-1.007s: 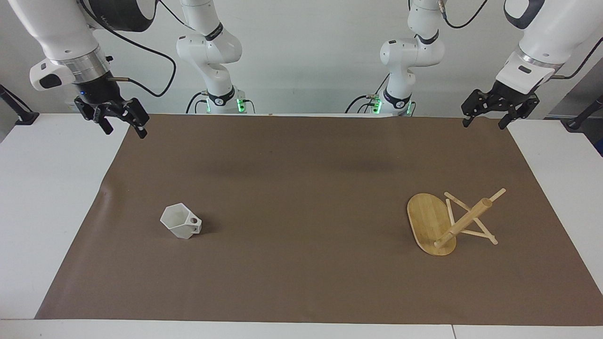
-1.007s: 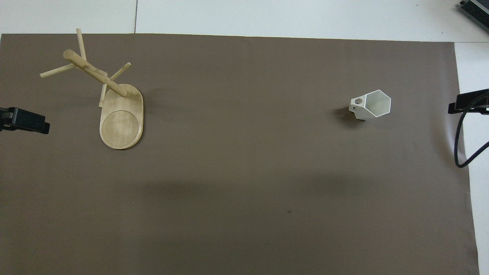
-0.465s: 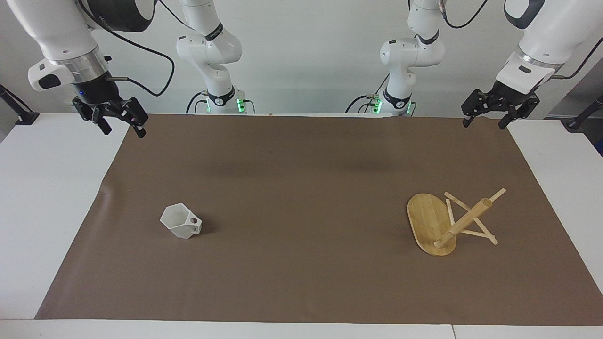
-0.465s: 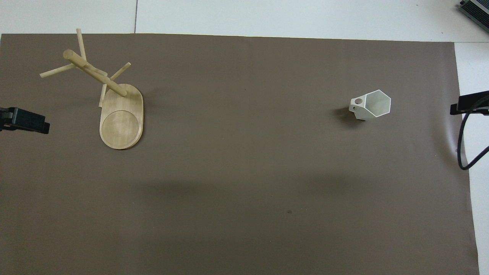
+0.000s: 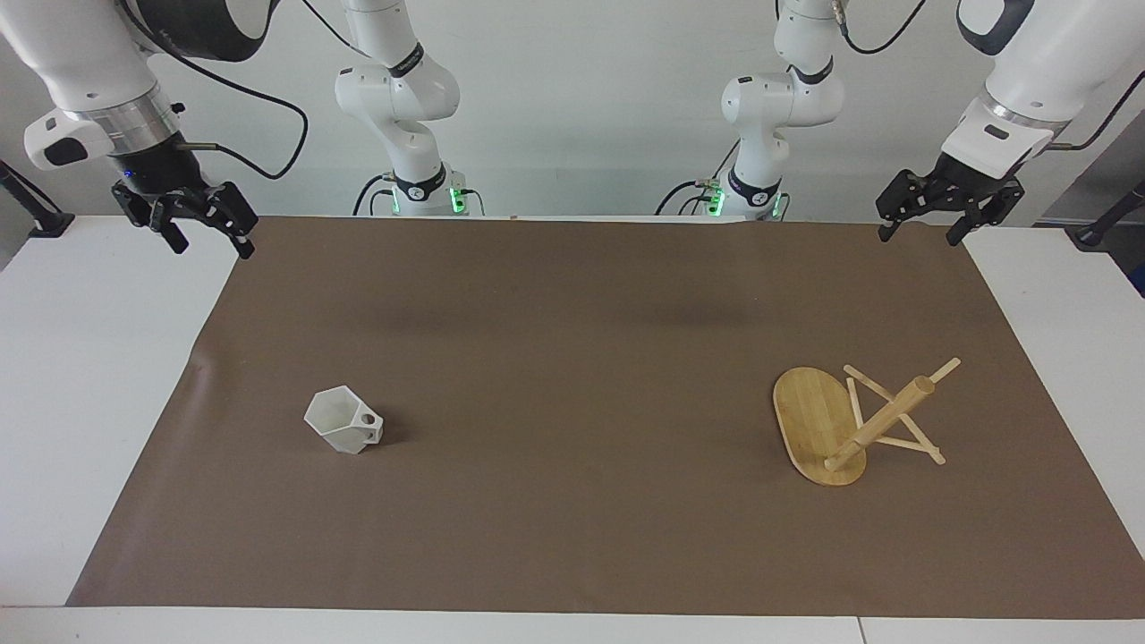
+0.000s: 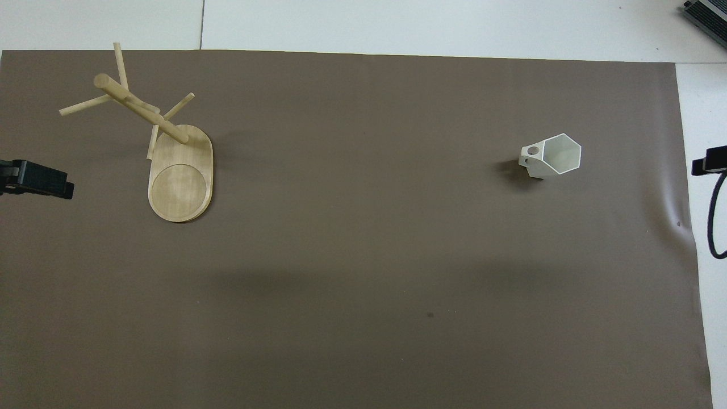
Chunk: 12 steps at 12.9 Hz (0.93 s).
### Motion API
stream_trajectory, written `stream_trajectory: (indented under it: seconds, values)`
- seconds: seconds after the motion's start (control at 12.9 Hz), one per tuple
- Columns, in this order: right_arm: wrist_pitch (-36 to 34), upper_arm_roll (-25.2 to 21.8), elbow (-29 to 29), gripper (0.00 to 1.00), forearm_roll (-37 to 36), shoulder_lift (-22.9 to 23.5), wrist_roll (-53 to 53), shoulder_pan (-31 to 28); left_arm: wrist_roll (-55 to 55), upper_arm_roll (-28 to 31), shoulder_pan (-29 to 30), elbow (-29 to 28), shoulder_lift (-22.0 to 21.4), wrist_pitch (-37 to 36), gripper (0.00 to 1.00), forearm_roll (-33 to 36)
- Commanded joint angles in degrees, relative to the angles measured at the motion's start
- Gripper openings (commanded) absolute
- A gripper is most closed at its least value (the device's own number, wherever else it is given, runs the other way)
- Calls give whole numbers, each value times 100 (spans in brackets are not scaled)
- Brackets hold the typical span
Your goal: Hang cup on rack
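White cup (image 5: 343,422) upright, bamboo rack (image 5: 857,422) standing, facing view alone shows both grippers' jaws open, empty

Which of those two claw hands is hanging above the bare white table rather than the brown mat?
The right gripper, near the cup's end: it hangs over the white table. The left gripper, near the rack's end, hangs over the mat's corner.

A robotics lab: white arms (image 5: 398,98) bolted along a white table (image 5: 89,358) under brown paper (image 5: 572,358).
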Motion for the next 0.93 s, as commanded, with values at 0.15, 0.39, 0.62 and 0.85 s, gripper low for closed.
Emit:
stream_trajectory:
  seconds: [0.15,0.39,0.62,0.85]
  values:
    - [-142,84,-395,100,-103,-299,-137,20,-49,-60,68,-158,-143,-27,100,83]
    - [-134,40,-395,100,-103,-299,-180,11,-49,-60,68,-158,-143,-27,100,83]
    - [-63,40,-386,100,-103,-290,-198,11,-49,-60,68,-158,-143,-27,100,75]
    - [94,40,-386,100,-112,-272,-233,11,-49,-60,68,-158,-152,-27,100,75]
